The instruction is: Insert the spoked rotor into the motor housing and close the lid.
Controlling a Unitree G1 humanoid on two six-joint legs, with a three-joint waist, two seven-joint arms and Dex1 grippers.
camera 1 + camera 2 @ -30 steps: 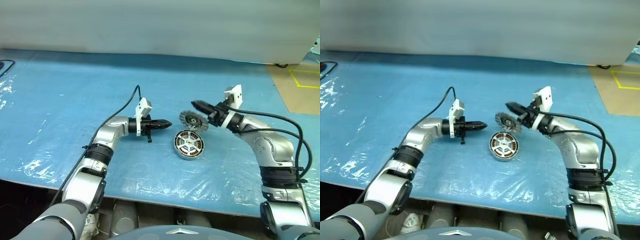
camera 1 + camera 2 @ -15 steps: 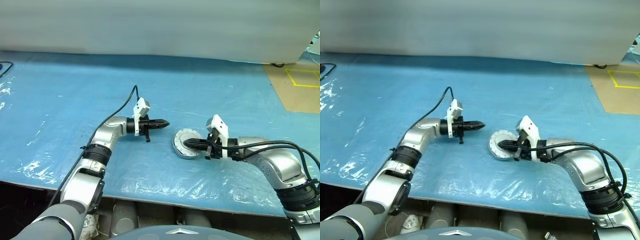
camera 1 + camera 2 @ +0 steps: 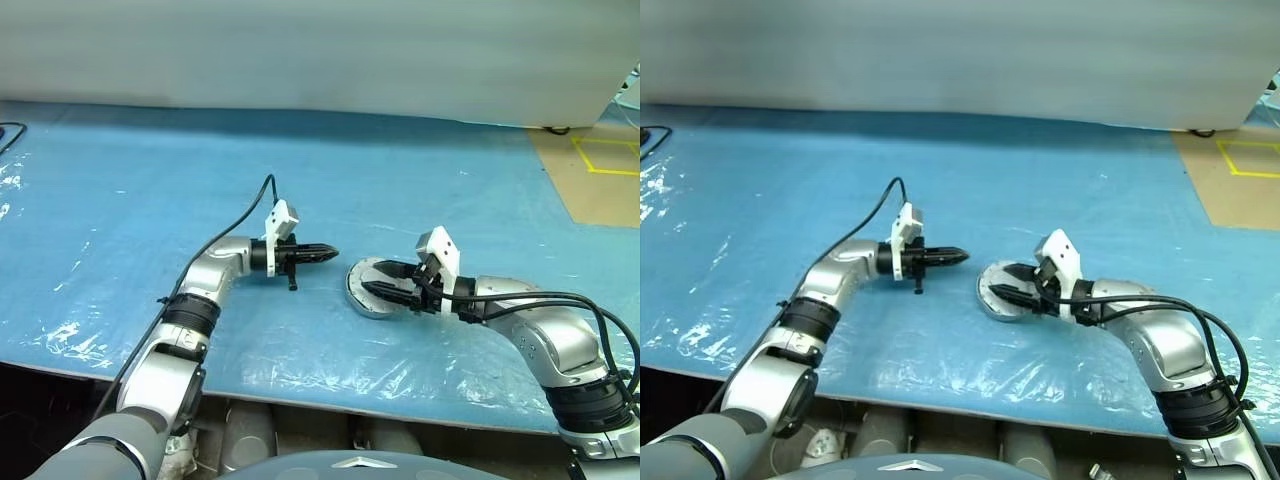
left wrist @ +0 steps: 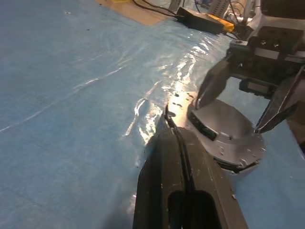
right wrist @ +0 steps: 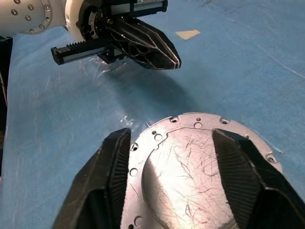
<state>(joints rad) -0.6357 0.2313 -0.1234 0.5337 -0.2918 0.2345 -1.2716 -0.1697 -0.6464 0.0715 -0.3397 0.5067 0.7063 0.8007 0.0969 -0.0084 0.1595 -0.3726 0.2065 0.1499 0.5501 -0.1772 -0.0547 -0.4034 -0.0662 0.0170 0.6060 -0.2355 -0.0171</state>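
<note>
Lid sits seated on the motor housing near the surface's front edge, right gripper fingers spread astride it, nearer than the left gripper, fingers pressed together, just beside.

Lid: round silver disc, smooth scratched face up, raised centre, small holes around flat rim. Lies flat on top of the motor housing, a dark edge of which shows under it on the blue sheet. Housing's inside covered. Spoked rotor cannot be made out.
</note>
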